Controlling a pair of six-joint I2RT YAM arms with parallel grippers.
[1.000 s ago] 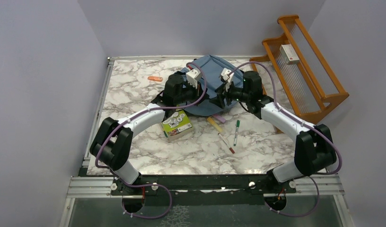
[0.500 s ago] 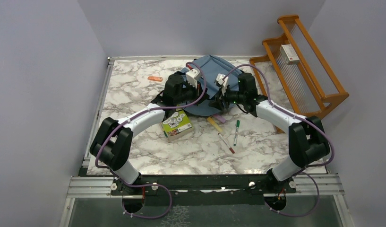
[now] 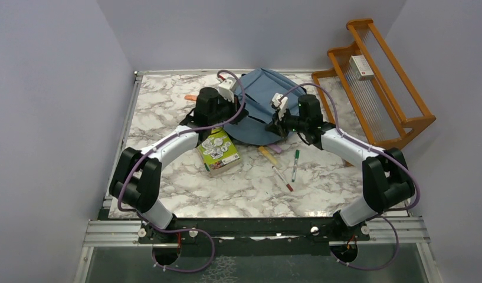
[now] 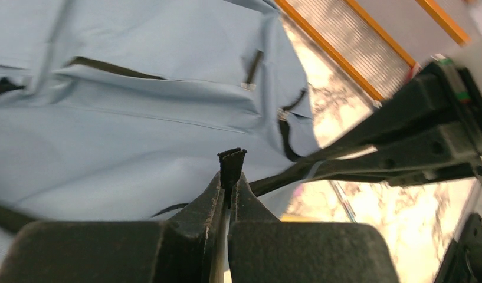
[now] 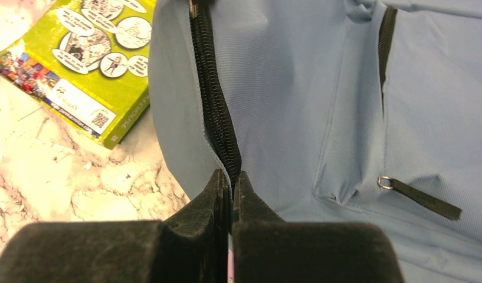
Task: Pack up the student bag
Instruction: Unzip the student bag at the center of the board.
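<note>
A marble-patterned table (image 3: 167,100) fills the middle of the overhead view, and a wooden rack (image 3: 397,100) stands at its upper right edge. The blue backpack (image 3: 262,88) lies flat at the upper centre of the table, its near rim between the two arms. The left arm (image 3: 167,147) reaches up from the lower left to the bag's left side, and the right arm (image 3: 344,141) reaches up from the lower right to its right side. In the left wrist view the left claw (image 4: 229,177) has its jaws pressed together, clamped on a short black tab (image 4: 232,162) that sticks up above the fingertips, with the bag's blue cloth filling the frame behind it. In the right wrist view the right claw (image 5: 231,180) is also pinched together, clamped on the dark zipper (image 5: 215,100) where it runs down the bag's edge to the fingertips. A green book (image 3: 219,152) lies just below the bag, left of centre, its upper corner at the bag's rim. To its right, below the bag, lie a yellow marker (image 3: 268,156), a green marker (image 3: 295,165) and a red-tipped marker (image 3: 282,178), close together. A small white box (image 3: 361,66) sits on the rack, and a small orange thing (image 3: 191,97) lies on the table at the upper left, just beside the left arm's wrist.
</note>
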